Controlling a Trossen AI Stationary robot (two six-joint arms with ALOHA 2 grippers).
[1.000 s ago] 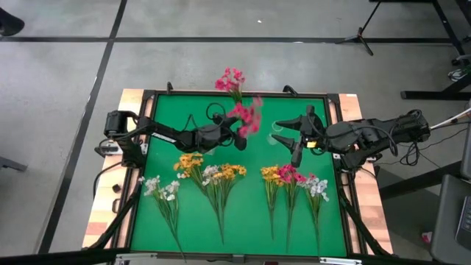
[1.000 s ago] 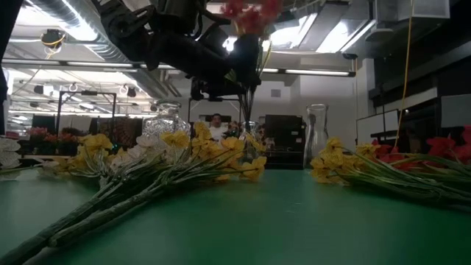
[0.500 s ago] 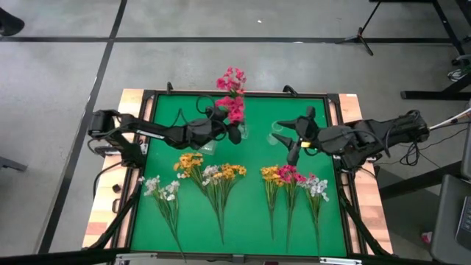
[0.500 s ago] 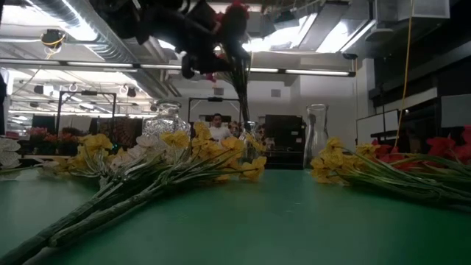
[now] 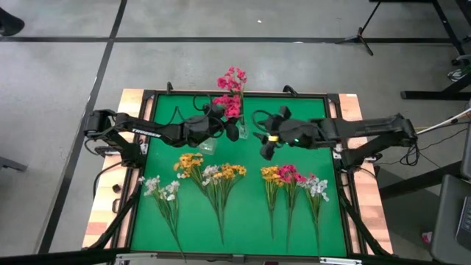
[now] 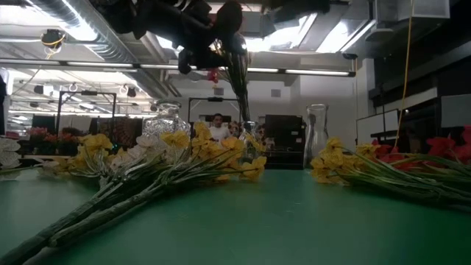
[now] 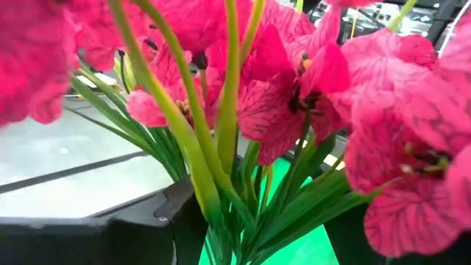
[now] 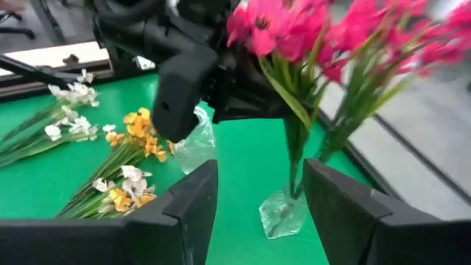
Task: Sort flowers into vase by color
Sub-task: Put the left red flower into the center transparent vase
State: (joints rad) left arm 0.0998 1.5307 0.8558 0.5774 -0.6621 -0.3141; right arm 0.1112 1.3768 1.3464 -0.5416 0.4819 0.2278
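The left gripper (image 5: 223, 124) clamps pink flowers (image 5: 229, 105) upright over the vase (image 8: 283, 212) for insertion; the right gripper (image 5: 266, 141), jaws spread, swings in toward the vase.

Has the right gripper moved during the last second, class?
Yes. The right gripper has swung left across the green mat, toward the vase of pink flowers.

A lab: concrete floor (image 5: 59, 110), ceiling ducts (image 6: 81, 29), tripod stands (image 5: 360, 33).
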